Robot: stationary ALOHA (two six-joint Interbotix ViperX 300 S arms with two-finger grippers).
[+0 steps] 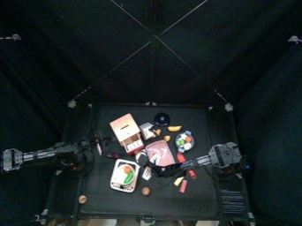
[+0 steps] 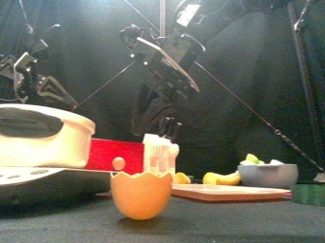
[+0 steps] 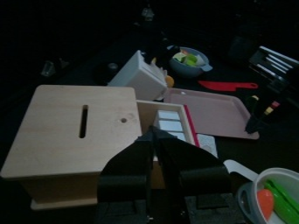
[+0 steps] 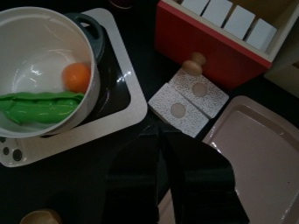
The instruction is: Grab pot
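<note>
Currently, the left gripper [image 3: 158, 162] is resting pressed together over the wooden box [image 3: 82, 127]. The pot [image 4: 47, 74], holding green pea pods, is sitting on the white stove near the table's front-left corner. The right gripper [image 4: 163, 166] is hovering just beside it, jaws narrowly parted on nothing; it should spread wider, then descend squarely over the rim. No legible writing is showing.

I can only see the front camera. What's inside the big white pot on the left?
Observer: A green pea pod and a small orange ball lie in the pot.
Operator: Where's the gripper that has to grab it?
Observer: The right gripper hovers beside the pot, not touching it, with nothing in it.
Operator: What does the other arm's camera see?
Observer: A wooden box with a slot in its top, right in front of it.
</note>
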